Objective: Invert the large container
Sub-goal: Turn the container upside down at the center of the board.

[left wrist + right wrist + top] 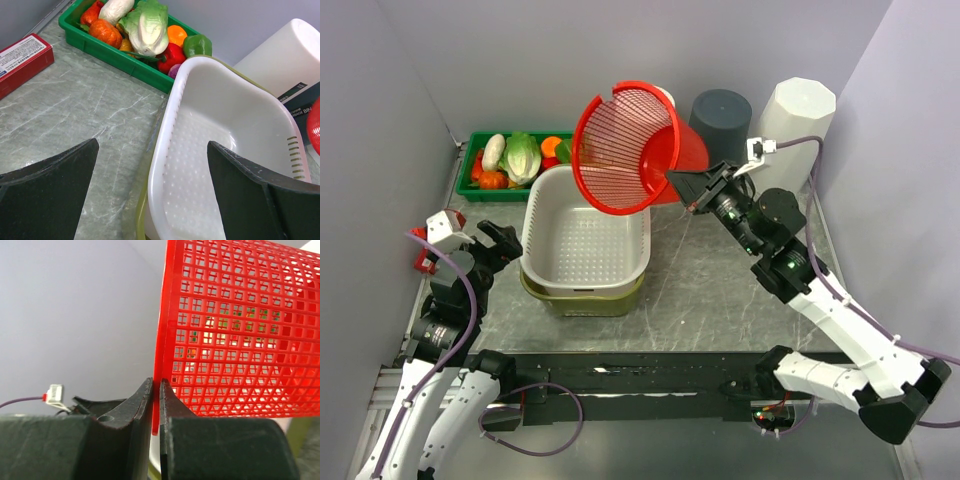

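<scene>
Clearly right jaws clamp the red basket [620, 150], left jaws gaping; white bin [287, 60] half-hidden.

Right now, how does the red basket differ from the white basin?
The red basket is round with open grid walls; the white basin is rectangular with solid walls and a floor of small holes. The red basket is in the air, tipped on its side, pinched at its edge by the right gripper; the white basin sits upright in a green tub, untouched. Both look like plastic strainers.
</scene>
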Available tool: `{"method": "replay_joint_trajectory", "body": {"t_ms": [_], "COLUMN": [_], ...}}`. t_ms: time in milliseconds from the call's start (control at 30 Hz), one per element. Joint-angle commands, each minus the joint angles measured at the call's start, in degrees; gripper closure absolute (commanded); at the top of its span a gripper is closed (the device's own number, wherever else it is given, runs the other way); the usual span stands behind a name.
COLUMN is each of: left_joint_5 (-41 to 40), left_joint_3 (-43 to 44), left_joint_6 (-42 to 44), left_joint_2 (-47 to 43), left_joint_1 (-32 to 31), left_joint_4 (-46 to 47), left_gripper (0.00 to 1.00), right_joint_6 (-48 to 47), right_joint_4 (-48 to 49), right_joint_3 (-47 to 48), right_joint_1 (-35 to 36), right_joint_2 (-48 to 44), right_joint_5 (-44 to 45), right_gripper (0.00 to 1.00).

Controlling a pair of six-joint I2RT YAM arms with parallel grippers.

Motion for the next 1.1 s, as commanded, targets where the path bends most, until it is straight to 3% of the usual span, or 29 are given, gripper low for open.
{"method": "replay_joint_trajectory", "body": {"t_ms": [0,600,1067], "left_joint_5": [0.0,2.4,3.6], "left_joint_3": [-0.3,-0.1,-0.2], "left_joint_6": [0.0,0.6,0.9], "left_joint_2": [-0.3,2.3,3.3], "left_joint_1": [0.2,0.2,0.2], "left_joint_4": [1.4,1.6,1.7], "left_gripper": [0.04,0.04,0.04], "right_joint_6": [-4.9,-10.4,-12.1], "right_joint_4": [-2.8,-17.5,-29.6], "right_joint_3": [1.0,-4.6,-7.2], "right_joint_1": [0.4,0.2,-0.4], "right_joint_2": [-4.6,-14.8,-14.7], "right_joint_5": [6.5,22.4,30.2], "right_gripper": [0.98,0.98,0.98]}}
